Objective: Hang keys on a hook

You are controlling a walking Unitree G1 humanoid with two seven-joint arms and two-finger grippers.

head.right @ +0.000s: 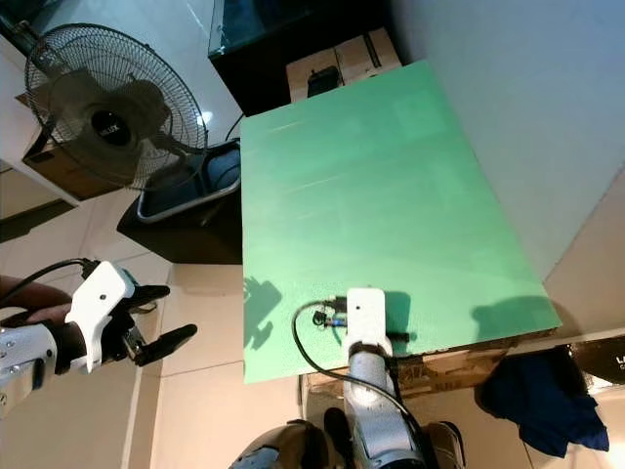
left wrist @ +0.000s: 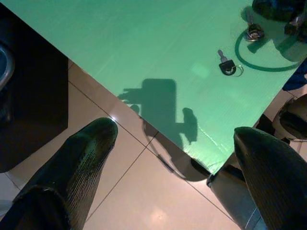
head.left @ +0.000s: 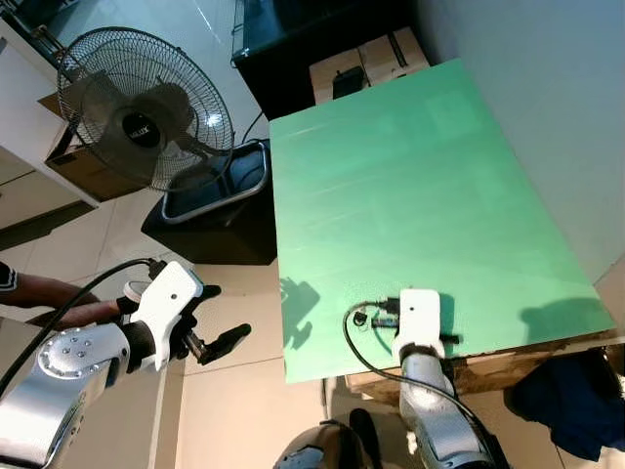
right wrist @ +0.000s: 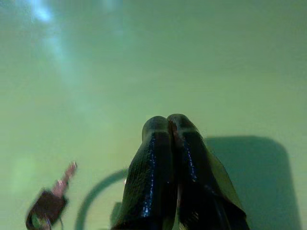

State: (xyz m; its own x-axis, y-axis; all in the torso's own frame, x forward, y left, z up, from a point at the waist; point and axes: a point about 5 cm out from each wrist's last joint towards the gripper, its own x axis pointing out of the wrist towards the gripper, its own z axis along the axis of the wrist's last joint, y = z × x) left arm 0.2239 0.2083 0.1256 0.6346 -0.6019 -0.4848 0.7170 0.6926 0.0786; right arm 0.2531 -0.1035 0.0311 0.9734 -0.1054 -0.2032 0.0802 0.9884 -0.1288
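My right gripper [right wrist: 168,125] is over the near edge of the green table [head.left: 410,195], fingers pressed together with nothing between them; the key [left wrist: 225,64] lies flat on the green surface just beside it, not yet picked up. My left gripper [head.left: 217,342] hangs off the table's near-left corner over the tiled floor [left wrist: 144,201], fingers spread apart, empty. Step in hand, as I read it: get the key. To do it well I need to spread the right fingers first, then come down straddling the dark head rather than the thin blade, since the head is the thicker part and gives the pads something to bite. The key sits flush on a smooth, slightly glossy top, so I'd expect it to skate if I nudge it sideways; close squarely from above. It has a small metal ring at the head, a thin loop that could serve for hanging. A dark cable [head.left: 354,342] curves near the key; keep clear of it. I can't make out a hook anywhere here.
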